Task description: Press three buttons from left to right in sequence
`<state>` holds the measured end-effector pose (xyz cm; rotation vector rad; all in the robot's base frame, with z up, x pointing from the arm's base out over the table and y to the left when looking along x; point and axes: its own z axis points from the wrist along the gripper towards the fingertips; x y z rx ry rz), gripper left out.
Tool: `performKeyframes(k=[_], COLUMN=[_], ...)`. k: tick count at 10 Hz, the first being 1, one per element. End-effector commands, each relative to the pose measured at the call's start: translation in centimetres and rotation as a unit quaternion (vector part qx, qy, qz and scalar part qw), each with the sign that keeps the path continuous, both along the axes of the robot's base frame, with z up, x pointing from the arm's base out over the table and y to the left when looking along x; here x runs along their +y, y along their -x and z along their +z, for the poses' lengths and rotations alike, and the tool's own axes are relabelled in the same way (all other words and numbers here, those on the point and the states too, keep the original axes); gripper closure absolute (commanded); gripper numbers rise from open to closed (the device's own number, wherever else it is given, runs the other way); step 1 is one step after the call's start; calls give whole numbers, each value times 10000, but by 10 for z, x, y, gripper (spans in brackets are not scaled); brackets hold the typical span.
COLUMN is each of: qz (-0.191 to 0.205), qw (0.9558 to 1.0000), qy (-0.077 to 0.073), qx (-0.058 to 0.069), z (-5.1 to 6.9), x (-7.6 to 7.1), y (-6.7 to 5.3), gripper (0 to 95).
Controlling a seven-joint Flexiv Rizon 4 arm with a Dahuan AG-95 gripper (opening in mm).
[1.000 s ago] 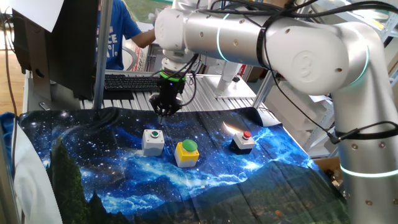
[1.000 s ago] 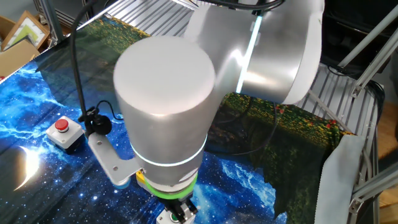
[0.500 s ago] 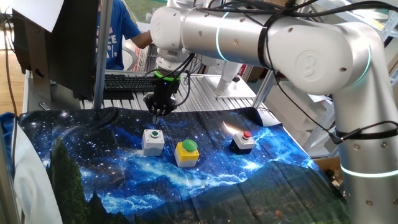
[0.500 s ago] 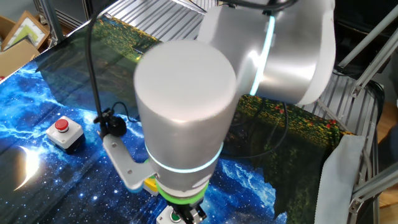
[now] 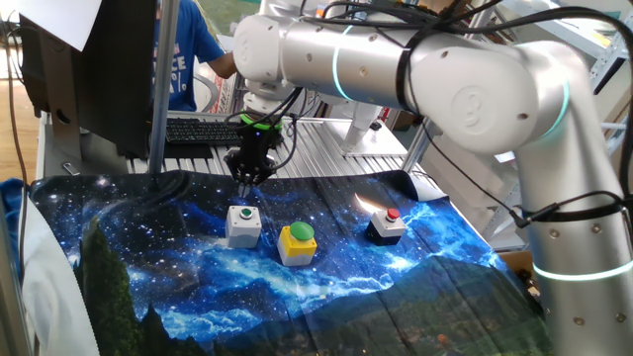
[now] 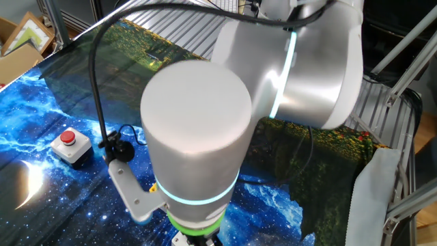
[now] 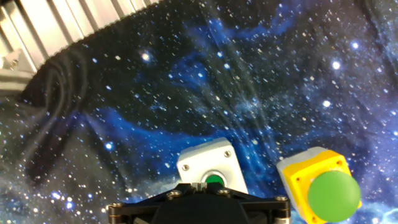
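- My gripper hangs above the grey button box, fingers closed, holding nothing.
- The yellow box sits just beside it; the dark red-capped box lies beyond.
- Centre over the small green cap, then descend vertically.

Three buttons in a row on the cloth, gripper above the leftmost
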<state>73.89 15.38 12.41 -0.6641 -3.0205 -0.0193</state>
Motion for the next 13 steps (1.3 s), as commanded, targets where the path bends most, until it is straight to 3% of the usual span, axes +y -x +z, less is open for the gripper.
performKeyframes(k=[1,13], qz=[23,60], qw=[10000,9999], qy=[3,-47], qx=[-30,-100], z=[-2,-25], x=[-2,-8], y=[1,4], gripper=[950,950])
